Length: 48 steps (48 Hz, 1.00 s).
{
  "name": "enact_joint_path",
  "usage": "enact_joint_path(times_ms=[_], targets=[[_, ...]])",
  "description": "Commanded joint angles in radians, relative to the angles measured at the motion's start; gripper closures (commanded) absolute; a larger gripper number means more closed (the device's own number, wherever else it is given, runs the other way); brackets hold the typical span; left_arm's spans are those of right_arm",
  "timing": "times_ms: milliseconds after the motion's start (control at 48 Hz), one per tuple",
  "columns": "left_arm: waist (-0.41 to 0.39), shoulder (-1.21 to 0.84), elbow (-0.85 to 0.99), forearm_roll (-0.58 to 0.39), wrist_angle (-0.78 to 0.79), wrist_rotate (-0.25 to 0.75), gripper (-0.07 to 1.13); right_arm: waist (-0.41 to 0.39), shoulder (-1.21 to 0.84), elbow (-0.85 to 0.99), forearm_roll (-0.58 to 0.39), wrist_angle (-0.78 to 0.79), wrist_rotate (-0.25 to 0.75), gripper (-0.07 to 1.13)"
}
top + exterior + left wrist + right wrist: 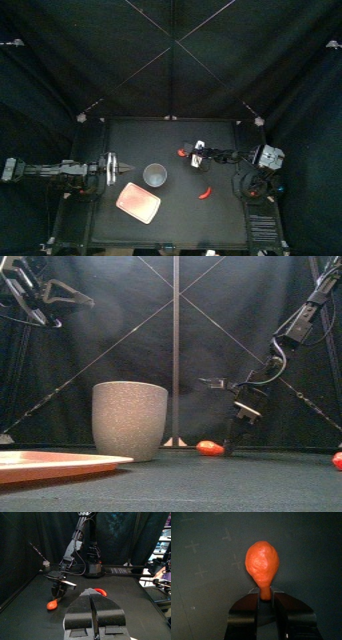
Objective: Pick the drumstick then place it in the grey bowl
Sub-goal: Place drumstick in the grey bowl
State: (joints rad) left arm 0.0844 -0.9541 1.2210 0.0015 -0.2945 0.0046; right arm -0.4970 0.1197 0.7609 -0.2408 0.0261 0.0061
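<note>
Count: one drumstick (263, 559), one grey cup (155, 175). Drumstick fat end left, thin end clamped by right gripper (265, 594); left gripper (93, 594) clenched empty.

no readable text, label or number anywhere

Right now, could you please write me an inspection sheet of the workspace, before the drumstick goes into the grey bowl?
Surface: black table, nothing spilled.
Job's things: drumstick low at the table, behind centre; grey bowl upright, apart from it, nearer the front and left.
Clutter: pink tray in front of the bowl; loose red toy right of the bowl.
Grippers: right gripper shut on the drumstick's thin end; left gripper shut, empty, resting at the left.
Cables: nothing seen on the table.
Surroundings: black curtains on a metal frame; a person's arm and equipment seen outside.
</note>
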Motion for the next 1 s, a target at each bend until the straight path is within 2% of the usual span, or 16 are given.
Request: enact_joint_path(times_ms=[21, 188, 396, 625, 854, 1000], targets=[[0.0, 0.005, -0.008, -0.002, -0.006, -0.002, 1.07, 0.006, -0.017, -0.023, 0.003, -0.003, 0.005, 0.61], [0.0, 0.005, -0.003, -0.003, -0.008, -0.002, 1.07, 0.063, -0.063, -0.054, 0.026, -0.003, 0.005, 0.62], [0.0, 0.005, -0.005, -0.002, -0.012, 0.0, 1.07, 0.224, -0.173, -0.155, 0.032, -0.003, 0.005, 0.62], [-0.002, 0.005, -0.005, -0.002, -0.021, -0.002, 1.07, 0.364, -0.21, -0.23, 0.044, -0.017, 0.005, 0.62], [-0.002, 0.005, -0.005, -0.002, -0.021, 0.0, 1.07, 0.402, -0.144, -0.272, 0.08, -0.02, 0.005, 0.6], [-0.003, 0.005, -0.003, -0.002, -0.021, 0.0, 1.07, 0.423, -0.114, -0.29, 0.084, -0.02, 0.005, 0.5]])
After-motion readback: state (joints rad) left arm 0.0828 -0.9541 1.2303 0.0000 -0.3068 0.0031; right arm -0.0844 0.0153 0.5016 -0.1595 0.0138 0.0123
